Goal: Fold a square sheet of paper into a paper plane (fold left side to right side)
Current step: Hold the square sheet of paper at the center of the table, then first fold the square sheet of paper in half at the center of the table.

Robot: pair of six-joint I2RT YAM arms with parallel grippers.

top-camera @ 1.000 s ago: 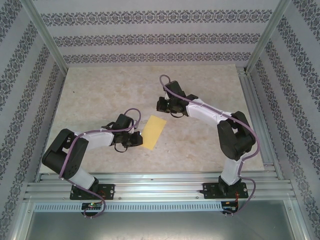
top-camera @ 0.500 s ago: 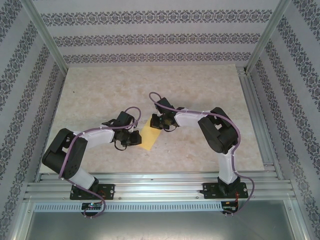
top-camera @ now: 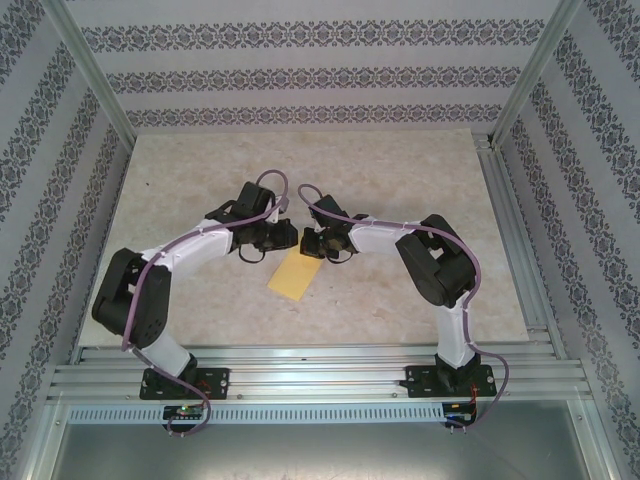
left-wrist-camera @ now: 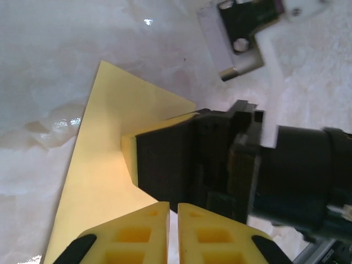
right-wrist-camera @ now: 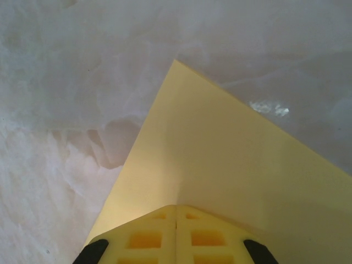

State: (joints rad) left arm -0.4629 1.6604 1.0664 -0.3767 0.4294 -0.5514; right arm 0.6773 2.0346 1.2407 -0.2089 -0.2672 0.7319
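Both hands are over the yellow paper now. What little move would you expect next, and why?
Probably the left hand should lower onto the yellow paper and rub along its length to flatten the fold. The right hand, shut, presses its tips on the sheet's far end, so the paper looks pinned. The left hand, also shut, sits close beside it over the sheet and seems free to do the stroking.

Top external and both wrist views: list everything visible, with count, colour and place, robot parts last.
square sheet of paper: one, mustard yellow, folded rectangle, flat at the table's centre.
table: one, pale marbled beige, under everything.
walls: three, white with grey floral bands, around the table.
frame rails: silver, along the near edge.
left tool: one, yellow fingers, shut, above the paper's far end.
right tool: one, yellow fingers, shut, tip at the paper.
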